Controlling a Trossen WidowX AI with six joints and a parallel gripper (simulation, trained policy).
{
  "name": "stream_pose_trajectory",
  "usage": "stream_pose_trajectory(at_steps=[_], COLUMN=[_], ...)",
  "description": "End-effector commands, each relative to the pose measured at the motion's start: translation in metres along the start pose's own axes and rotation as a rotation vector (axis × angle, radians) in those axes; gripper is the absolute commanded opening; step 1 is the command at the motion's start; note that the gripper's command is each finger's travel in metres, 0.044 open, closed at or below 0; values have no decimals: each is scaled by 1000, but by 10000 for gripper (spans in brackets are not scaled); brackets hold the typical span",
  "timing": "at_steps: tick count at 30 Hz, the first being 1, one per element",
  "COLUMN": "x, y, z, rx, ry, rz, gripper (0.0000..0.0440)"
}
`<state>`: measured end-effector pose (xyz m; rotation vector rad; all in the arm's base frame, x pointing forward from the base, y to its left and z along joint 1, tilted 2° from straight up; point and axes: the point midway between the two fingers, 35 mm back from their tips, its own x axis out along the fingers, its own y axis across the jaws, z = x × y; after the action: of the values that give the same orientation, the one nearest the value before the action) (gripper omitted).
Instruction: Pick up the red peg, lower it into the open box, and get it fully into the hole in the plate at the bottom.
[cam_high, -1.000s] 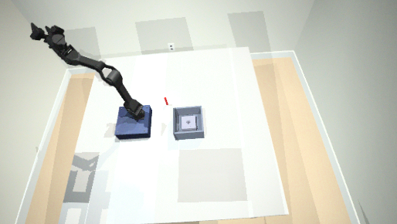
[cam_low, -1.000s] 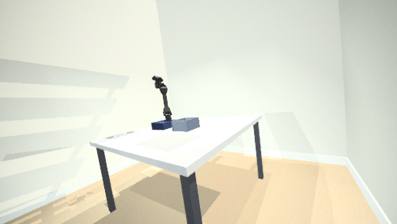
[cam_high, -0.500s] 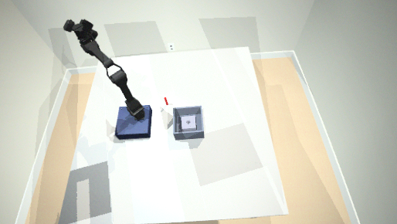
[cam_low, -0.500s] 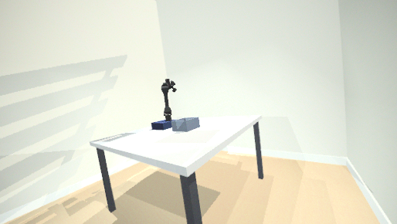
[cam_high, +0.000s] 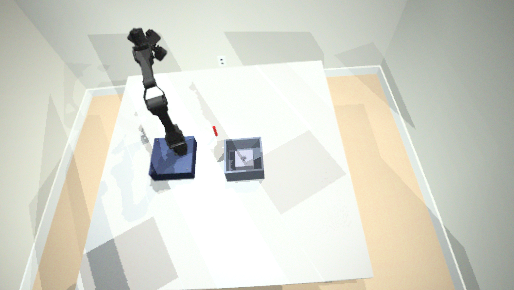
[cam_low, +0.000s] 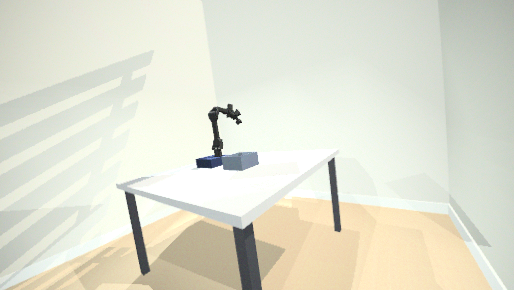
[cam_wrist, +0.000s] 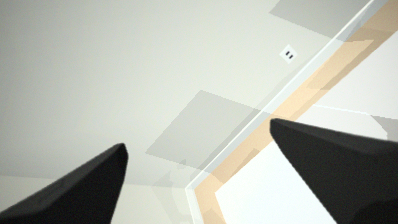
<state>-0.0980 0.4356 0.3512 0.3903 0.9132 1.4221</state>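
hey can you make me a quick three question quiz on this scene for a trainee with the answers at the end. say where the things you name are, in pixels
1. True or false: the small red peg (cam_high: 215, 131) lies inside the open grey-blue square box (cam_high: 244, 176) (cam_low: 240, 162).
2. Multiple choice: what does the arm stand on? A) the grey-blue box B) the dark blue block (cam_high: 172, 167) (cam_low: 208, 162) C) the floor
3. Fill in the blank: the black parallel-jaw gripper (cam_wrist: 199, 137) has its fingers ____, with nothing between them.

Key: 1. False; 2. B; 3. apart
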Motion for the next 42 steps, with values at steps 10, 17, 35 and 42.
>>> stream_pose_trajectory(at_steps=[10,17,35,42], x=[-35,-70,-164,-195], y=[-160,-225,-333,-361], z=[34,37,9,-12], rx=[180,329,795,987], ry=[41,53,58,55], rz=[-436,-635,-1069,-1225], gripper=[440,440,440,440])
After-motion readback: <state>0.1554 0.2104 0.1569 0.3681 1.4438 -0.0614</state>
